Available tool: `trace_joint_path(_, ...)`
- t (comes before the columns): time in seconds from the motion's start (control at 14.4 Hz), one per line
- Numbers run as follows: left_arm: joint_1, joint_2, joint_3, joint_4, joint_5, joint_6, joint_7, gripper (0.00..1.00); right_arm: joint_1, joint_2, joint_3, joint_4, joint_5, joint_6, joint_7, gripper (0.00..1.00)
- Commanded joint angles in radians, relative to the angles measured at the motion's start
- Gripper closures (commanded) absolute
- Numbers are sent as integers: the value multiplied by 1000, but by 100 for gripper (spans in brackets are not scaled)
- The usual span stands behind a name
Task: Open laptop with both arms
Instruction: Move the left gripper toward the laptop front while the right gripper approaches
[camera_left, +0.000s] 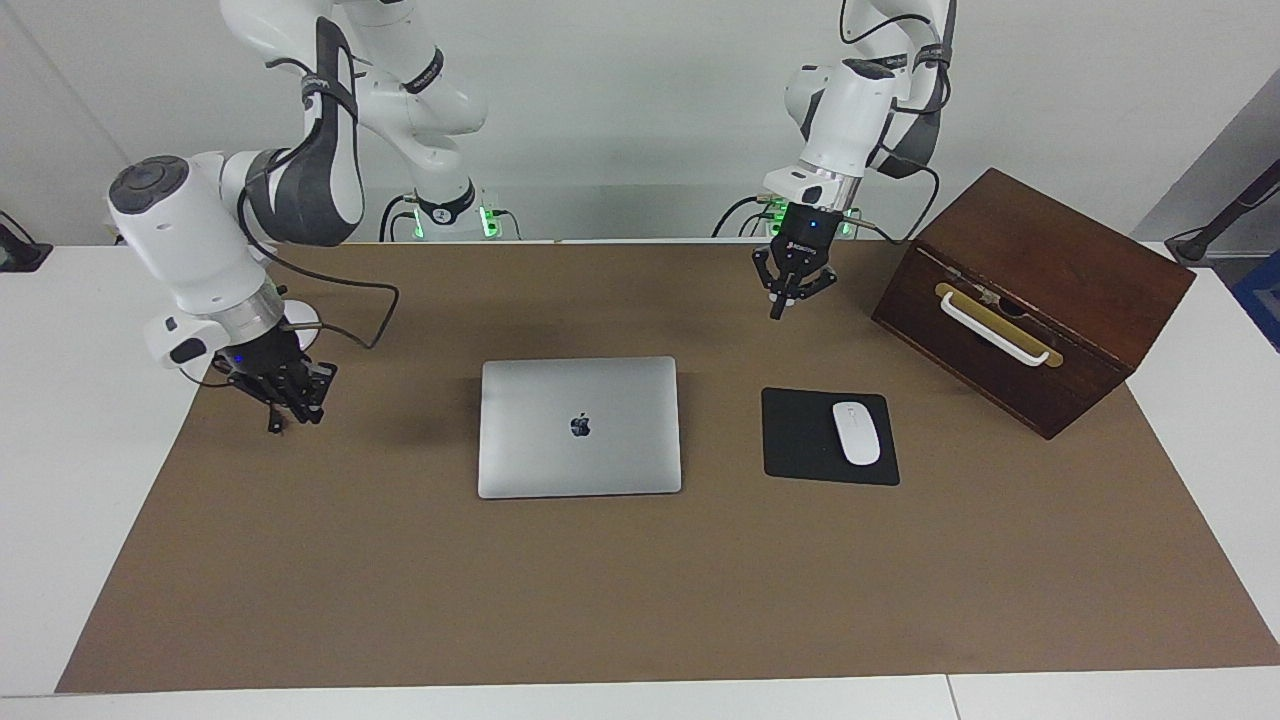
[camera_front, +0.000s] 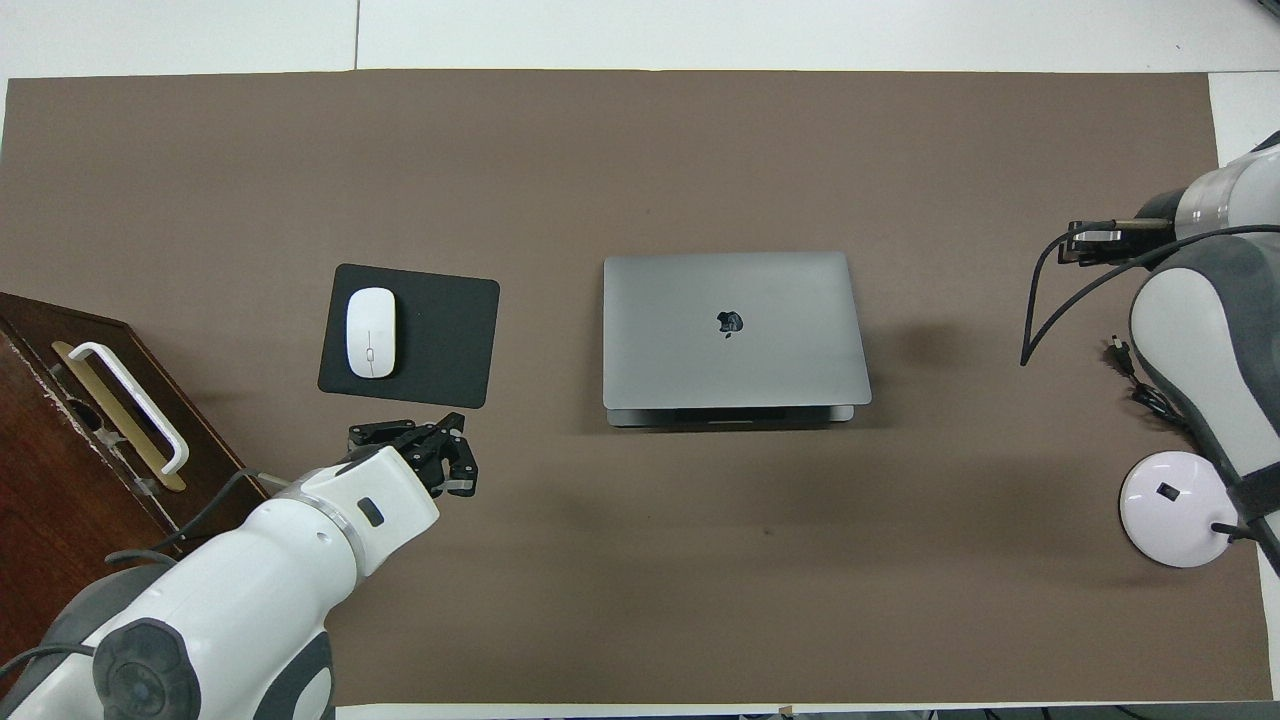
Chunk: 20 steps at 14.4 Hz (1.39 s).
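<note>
Shut laptop (camera_left: 579, 427) between both raised hands

L arm (camera_left: 850, 110) bent down, L gripper (camera_left: 790, 290) hanging tips-down in the air, R arm (camera_left: 190, 240) reaching outward, wrist tilted, R gripper (camera_left: 285, 400) angled low, neither holding anything

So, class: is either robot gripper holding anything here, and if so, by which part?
Nothing is held. The left gripper and right gripper both hang over the brown mat, apart from the closed silver-grey laptop.
</note>
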<state>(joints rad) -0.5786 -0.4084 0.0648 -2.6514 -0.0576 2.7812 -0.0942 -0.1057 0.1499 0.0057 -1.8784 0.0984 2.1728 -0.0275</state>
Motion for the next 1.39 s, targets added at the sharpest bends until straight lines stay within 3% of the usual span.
trace_joint_path(0.0,-46,-7,13,-53,-11,92,-18,100,-3,-38,7,-99,75,80,-2,0)
trace_joint_path(0.21,-81,48,13,-74,-11,205,-19,100,24,-70,7,-200,119,194,8,0)
trace_joint_path(0.62,-173,218,13,-79,-11,463,-87,100,73,-113,7,-344,355,344,9,0)
trace_joint_path(0.97,-230,353,13,-79,-13,679,-153,100,147,-138,7,-413,529,424,35,0)
trace_joint_path(1.32,-263,399,15,-78,-13,722,-167,100,224,-151,5,-436,584,463,184,0)
